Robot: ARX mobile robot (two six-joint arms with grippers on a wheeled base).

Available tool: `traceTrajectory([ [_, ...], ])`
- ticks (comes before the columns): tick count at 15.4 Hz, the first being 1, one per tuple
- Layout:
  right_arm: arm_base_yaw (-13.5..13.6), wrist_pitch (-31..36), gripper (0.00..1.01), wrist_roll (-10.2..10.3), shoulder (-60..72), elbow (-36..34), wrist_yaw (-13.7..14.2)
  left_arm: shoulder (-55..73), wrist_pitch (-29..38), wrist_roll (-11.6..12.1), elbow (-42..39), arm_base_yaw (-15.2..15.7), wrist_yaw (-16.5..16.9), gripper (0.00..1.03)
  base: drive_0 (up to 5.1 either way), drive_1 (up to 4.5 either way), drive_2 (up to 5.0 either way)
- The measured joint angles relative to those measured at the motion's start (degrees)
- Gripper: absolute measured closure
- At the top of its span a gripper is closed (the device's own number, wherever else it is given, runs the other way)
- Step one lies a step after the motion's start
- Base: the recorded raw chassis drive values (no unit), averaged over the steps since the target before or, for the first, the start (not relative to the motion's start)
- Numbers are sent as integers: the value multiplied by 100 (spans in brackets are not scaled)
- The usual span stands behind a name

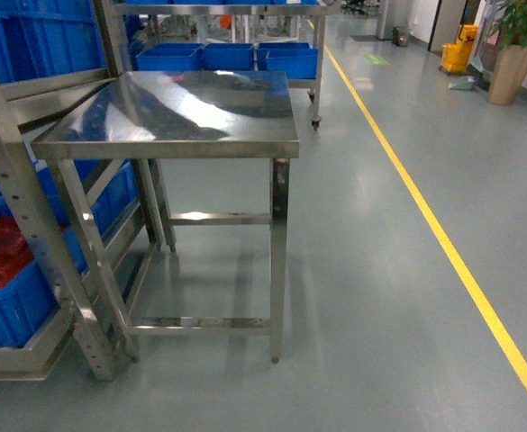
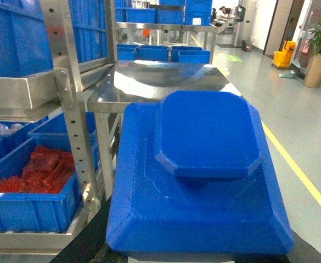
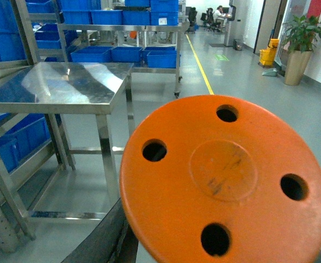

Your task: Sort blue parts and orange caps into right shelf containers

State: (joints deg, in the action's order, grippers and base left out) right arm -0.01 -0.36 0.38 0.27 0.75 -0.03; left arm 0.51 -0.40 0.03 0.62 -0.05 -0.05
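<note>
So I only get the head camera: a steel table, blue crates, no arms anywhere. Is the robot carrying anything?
Observer: It looks that way. A blue block with a raised eight-sided top fills most of the left wrist camera.
Operator: And the other arm?
Observer: Its camera shows a round orange disc with four holes, very close to the lens.
Operator: Can you see the claws gripping them?
Observer: No. In both wrist views the pieces cover the fingers, so I cannot tell how they are held.
</note>
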Motion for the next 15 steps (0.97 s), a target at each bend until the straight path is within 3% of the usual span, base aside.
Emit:
traceTrajectory([
  [15, 0, -2, 57, 0, 2, 0, 15, 0, -2, 0, 0, 0, 4, 61, 2, 417, -413],
])
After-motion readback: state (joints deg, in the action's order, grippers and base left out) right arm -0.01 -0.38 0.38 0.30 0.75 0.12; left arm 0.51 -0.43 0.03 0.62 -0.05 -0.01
